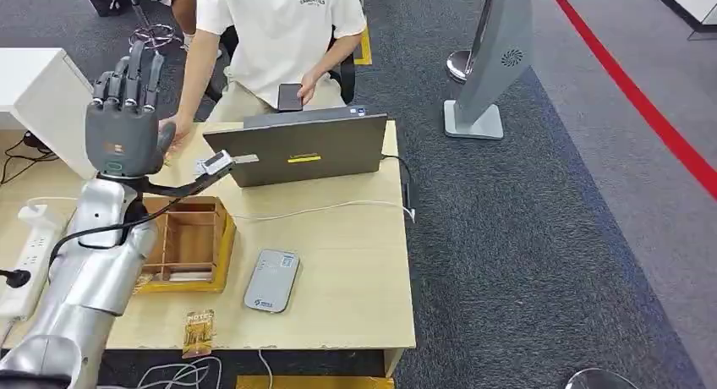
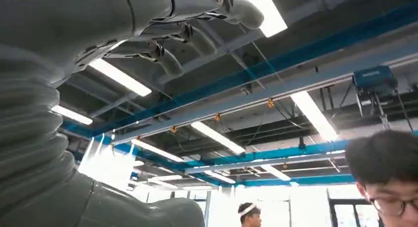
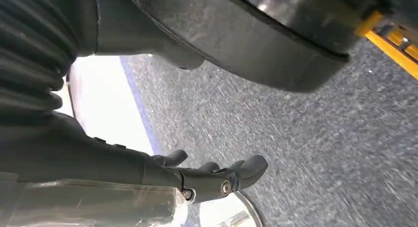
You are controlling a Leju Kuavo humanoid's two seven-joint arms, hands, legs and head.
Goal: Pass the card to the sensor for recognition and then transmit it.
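On the far left of the counter [image 1: 355, 279] a white power strip [image 1: 25, 262] is lying at the edge, probably feeding the desk gear. Next to it the robot's left hand [image 1: 125, 118] is standing raised above the counter, fingers straight up and spread, holding nothing; its wrist view is looking at the ceiling lights, which fits a palm turned toward the seated person [image 1: 279, 34]. Raised like this, it looks to be at the handover end of the task, empty after giving or waiting to receive. Just right of the arm a wooden tray [image 1: 190, 241] with dividers is sitting, likely the card store. I cannot make out the card for certain: the person's hand [image 1: 173, 134] is reaching close beside the raised hand, and whether it is holding the card is too small to tell. At the near edge a yellow packet [image 1: 199, 331] is lying. Right of the tray the grey card reader [image 1: 272, 280] is lying flat, within easy reach for scanning. Behind it a laptop [image 1: 304, 145] is facing the person. The right hand [image 3: 217, 177] is hanging over the carpet, fingers loosely apart, holding nothing.
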